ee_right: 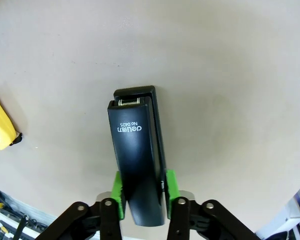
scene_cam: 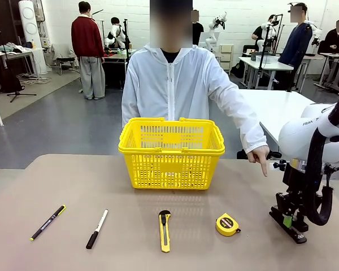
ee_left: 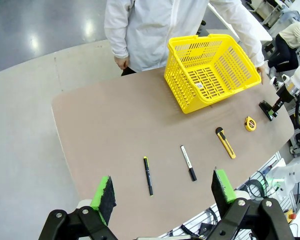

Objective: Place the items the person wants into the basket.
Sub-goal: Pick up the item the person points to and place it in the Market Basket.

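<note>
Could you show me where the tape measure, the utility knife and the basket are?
tape measure [scene_cam: 227, 224], front view, middle of its yellow case.
utility knife [scene_cam: 164, 232], front view, middle of its yellow body.
basket [scene_cam: 171, 151], front view, its near rim.

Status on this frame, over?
Right gripper shut on black plastic stapler on table. Left gripper open. Yellow lattice plastic basket upright. Person's hand pointing nearby.

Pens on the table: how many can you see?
2. A slim black pen with yellow trim lies at the robot's left end of the row. A black-and-white marker lies just right of it. None appears to be hidden.
</note>
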You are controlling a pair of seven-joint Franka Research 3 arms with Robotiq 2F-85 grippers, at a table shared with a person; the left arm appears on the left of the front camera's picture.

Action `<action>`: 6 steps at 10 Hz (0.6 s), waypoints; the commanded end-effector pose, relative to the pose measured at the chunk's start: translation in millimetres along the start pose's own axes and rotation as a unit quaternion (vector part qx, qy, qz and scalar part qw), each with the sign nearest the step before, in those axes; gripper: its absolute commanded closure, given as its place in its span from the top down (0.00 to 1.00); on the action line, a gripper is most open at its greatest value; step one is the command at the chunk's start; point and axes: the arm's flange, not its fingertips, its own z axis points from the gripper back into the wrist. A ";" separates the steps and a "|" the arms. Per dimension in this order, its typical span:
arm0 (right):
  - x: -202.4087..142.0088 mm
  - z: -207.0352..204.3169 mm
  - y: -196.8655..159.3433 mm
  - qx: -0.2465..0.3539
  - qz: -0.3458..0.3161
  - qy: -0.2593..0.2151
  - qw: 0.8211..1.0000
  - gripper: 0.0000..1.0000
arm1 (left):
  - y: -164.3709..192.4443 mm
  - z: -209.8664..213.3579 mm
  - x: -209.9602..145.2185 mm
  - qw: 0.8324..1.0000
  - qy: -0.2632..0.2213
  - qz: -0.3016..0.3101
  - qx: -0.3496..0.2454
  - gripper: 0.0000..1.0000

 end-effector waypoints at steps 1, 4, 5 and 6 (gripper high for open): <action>4.3 2.0 0.6 -0.007 0.001 0.008 1.000 0.00 | -0.2 0.7 0.0 1.000 0.000 -0.001 -0.004 1.00; 5.2 8.2 1.5 -0.002 -0.003 0.000 1.000 0.00 | -0.2 0.7 0.0 1.000 0.000 -0.001 -0.004 1.00; -1.4 26.0 9.9 0.001 0.001 -0.012 1.000 0.00 | -0.2 0.7 0.0 1.000 0.000 -0.001 -0.004 1.00; -10.6 62.3 22.8 -0.002 0.018 -0.031 0.999 0.00 | -0.2 0.7 0.0 1.000 0.000 -0.001 -0.004 1.00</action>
